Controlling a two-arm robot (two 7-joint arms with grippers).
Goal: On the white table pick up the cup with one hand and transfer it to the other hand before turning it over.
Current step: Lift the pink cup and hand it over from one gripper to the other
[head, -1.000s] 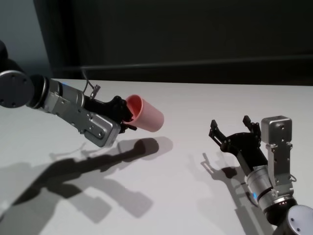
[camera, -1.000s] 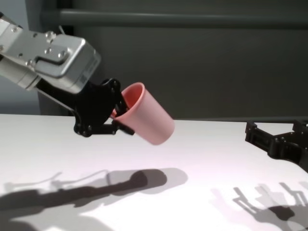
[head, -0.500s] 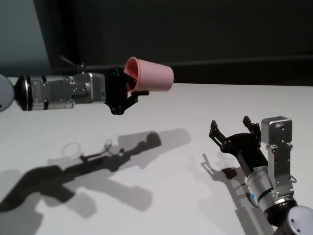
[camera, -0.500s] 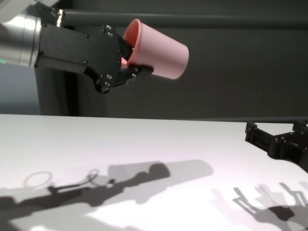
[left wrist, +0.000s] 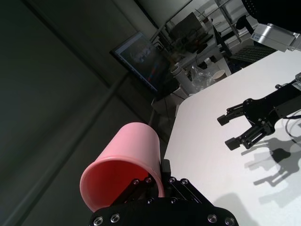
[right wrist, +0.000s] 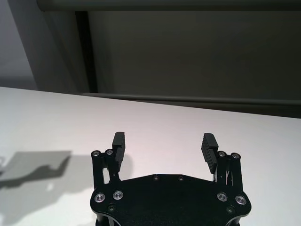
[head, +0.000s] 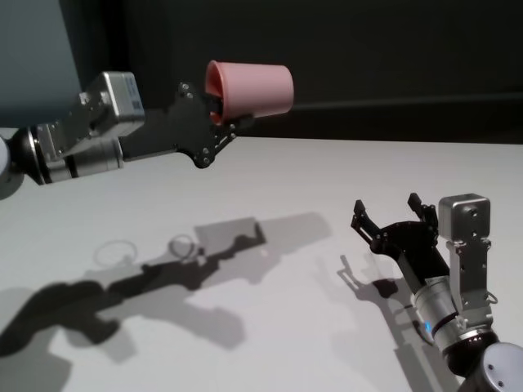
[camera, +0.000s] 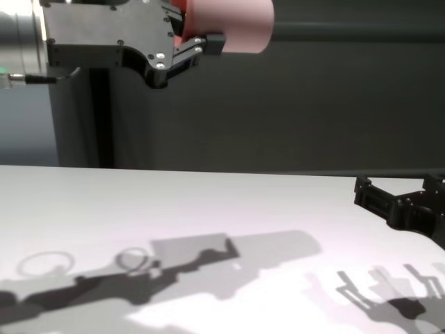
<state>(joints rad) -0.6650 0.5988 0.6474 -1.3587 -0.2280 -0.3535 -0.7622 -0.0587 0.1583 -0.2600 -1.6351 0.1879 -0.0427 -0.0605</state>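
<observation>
The left gripper pinches the cup high above the worktop; the right gripper rests near the worktop's right edge, jaws spread.

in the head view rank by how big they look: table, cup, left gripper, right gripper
1. table, by far the largest.
2. left gripper and right gripper look alike; unranked.
3. cup, smallest, held sideways in the left gripper, above the table.
</observation>
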